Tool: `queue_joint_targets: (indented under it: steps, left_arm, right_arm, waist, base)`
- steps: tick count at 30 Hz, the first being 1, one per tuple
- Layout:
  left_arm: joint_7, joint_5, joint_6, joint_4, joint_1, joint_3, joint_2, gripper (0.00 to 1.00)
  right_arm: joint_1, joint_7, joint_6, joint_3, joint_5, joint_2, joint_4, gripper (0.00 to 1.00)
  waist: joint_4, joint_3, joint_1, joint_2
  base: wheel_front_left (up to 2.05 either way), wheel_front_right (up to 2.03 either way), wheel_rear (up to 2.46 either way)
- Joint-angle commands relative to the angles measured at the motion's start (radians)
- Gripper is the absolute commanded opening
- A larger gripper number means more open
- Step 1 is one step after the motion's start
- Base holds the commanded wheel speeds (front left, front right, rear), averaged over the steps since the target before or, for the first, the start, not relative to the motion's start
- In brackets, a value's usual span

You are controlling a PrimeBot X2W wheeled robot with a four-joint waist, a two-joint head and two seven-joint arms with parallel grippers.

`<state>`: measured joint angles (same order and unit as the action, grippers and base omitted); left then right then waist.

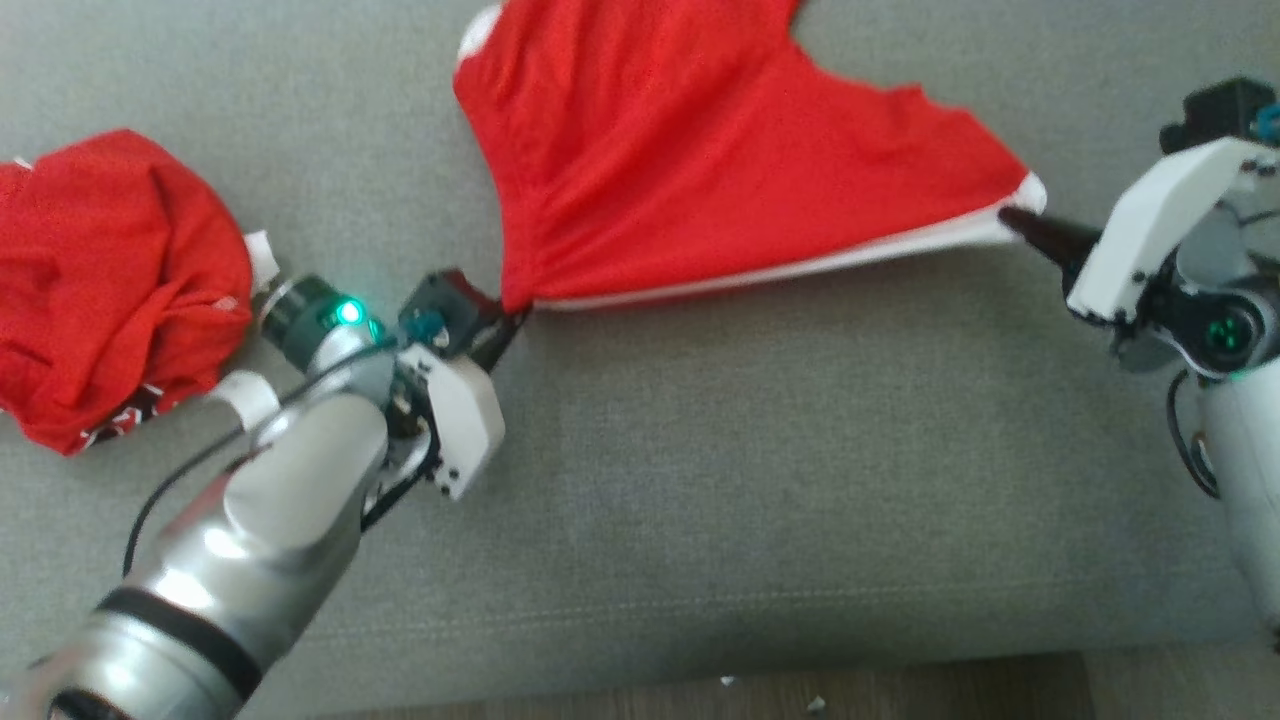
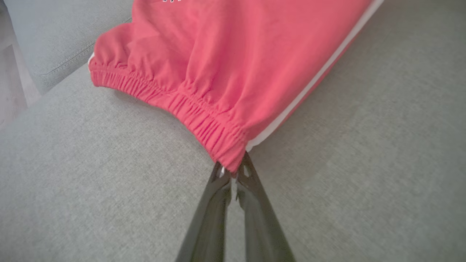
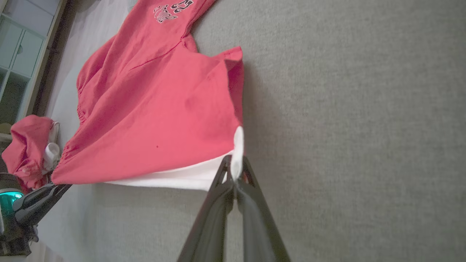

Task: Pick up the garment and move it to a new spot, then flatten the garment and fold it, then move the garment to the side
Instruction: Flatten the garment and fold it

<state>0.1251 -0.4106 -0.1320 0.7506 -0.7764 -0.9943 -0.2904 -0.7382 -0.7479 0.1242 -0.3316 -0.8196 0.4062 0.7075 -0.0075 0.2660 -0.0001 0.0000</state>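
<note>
The garment (image 1: pixel 690 150), red shorts with a white side stripe, lies stretched across the grey couch cushion (image 1: pixel 700 480). My left gripper (image 1: pixel 515 318) is shut on the corner of its gathered elastic waistband (image 2: pixel 204 123), pinched between the dark fingertips (image 2: pixel 233 171). Out to the right, my right gripper (image 1: pixel 1010 215) is shut on the white-edged leg corner (image 3: pixel 238 145). The cloth (image 3: pixel 156 120) hangs taut between the two grips, white stripe along the near edge. A black and white print (image 3: pixel 173 9) shows on the far part.
A second red garment (image 1: pixel 110 280) lies crumpled at the left of the cushion, behind my left forearm. The cushion's front edge and wooden floor (image 1: pixel 800 695) run along the bottom. A pale cabinet (image 3: pixel 18 54) stands beyond the couch.
</note>
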Motion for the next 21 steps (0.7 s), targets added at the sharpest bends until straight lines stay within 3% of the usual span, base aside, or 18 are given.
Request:
queue_joint_targets:
  steps: [1,11,21]
  left_arm:
    - [0.006,-0.009,0.003,-0.033,-0.006,0.021,-0.046,0.00]
    - [-0.077,-0.116,0.003,-0.190,0.165,0.019,-0.090,0.00]
    - [-0.263,-0.276,0.004,-0.505,0.346,0.000,-0.221,0.00]
  right_arm:
    - [0.029,-0.028,0.007,-0.017,-0.021,0.030,-0.049,0.00]
    - [0.191,-0.213,0.007,-0.046,-0.084,0.130,-0.146,0.00]
    - [0.365,-0.413,0.007,0.012,-0.089,0.197,-0.254,0.00]
  waist:
    - [-0.001,-0.033,0.0001,0.0000]
    - [0.003,-0.139,0.0001,0.0000]
    - [0.024,-0.215,0.0001,0.0000]
  base:
    - [0.00,0.00,0.00]
    - [0.00,0.00,0.00]
    - [0.00,0.00,0.00]
